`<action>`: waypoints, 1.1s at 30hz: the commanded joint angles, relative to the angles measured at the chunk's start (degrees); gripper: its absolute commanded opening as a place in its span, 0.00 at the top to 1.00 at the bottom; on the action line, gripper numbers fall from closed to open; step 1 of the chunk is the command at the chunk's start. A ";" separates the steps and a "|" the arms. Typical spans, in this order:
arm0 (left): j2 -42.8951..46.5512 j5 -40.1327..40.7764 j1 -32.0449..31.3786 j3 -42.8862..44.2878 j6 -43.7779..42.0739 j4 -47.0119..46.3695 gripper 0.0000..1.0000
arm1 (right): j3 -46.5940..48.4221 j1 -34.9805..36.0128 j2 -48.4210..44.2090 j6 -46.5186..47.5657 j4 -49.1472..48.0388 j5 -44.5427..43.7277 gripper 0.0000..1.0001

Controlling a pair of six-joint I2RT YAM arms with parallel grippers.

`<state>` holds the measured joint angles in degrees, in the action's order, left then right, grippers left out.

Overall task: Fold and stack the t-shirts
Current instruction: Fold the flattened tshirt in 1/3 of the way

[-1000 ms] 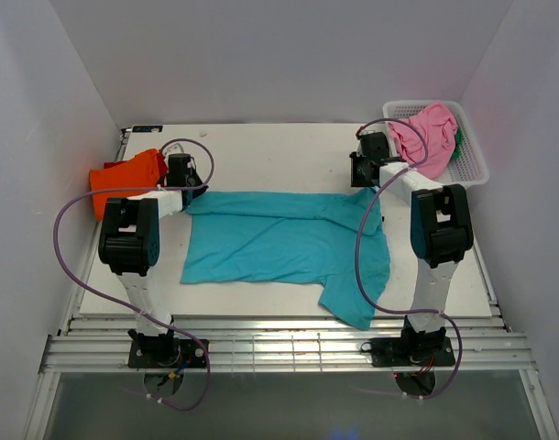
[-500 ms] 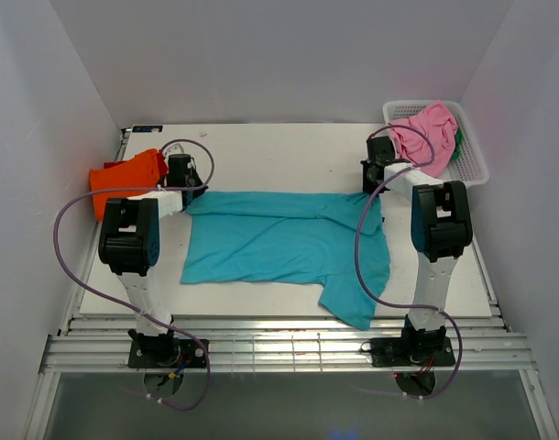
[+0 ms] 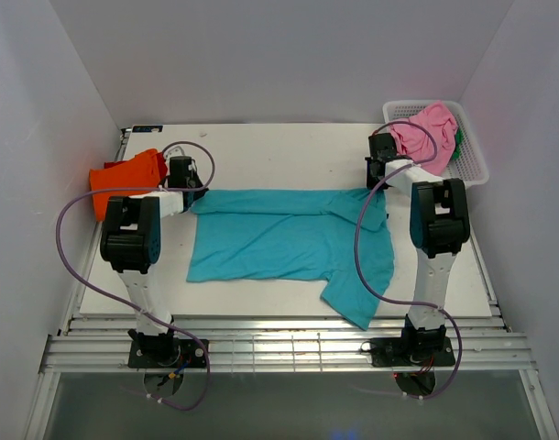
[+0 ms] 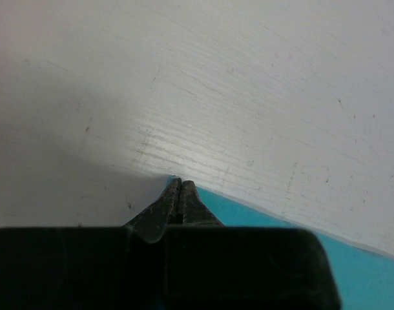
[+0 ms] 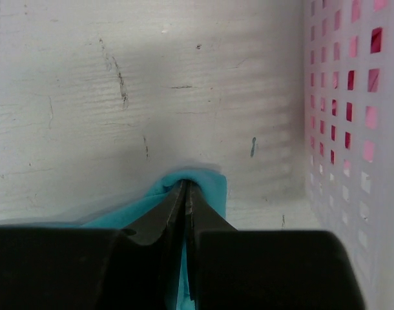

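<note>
Top external view: the teal t-shirt [image 3: 289, 243] lies spread across the middle of the table [image 3: 279, 147], one sleeve trailing toward the near right edge. The left gripper [image 3: 191, 193] sits at the shirt's far left corner and the right gripper [image 3: 377, 183] at its far right corner. The orange t-shirt [image 3: 128, 179] lies bunched at the far left. The pink t-shirt [image 3: 426, 133] is heaped in the white basket [image 3: 478, 170] at the far right, with a bit of green cloth [image 3: 456, 147] beside it.

Left wrist view: the fingers [image 4: 163, 208] are pressed tight together, pinching the teal edge just at their tips – bare table lies beyond.

Right wrist view: the fingers [image 5: 159, 218] are clenched on a small fold of teal cloth that wraps the tips. The basket wall stands just to the right, pink showing through its holes.
</note>
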<state>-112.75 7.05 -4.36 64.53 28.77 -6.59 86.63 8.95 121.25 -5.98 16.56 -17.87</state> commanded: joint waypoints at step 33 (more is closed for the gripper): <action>10.28 2.62 -3.55 -4.94 2.43 -0.62 1.00 | 4.25 -0.95 5.40 0.09 3.48 -0.15 0.92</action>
<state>-101.08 8.73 -8.01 59.99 30.22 -9.93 90.91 8.62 124.18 -5.74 17.32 -19.14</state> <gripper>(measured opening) 0.025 0.078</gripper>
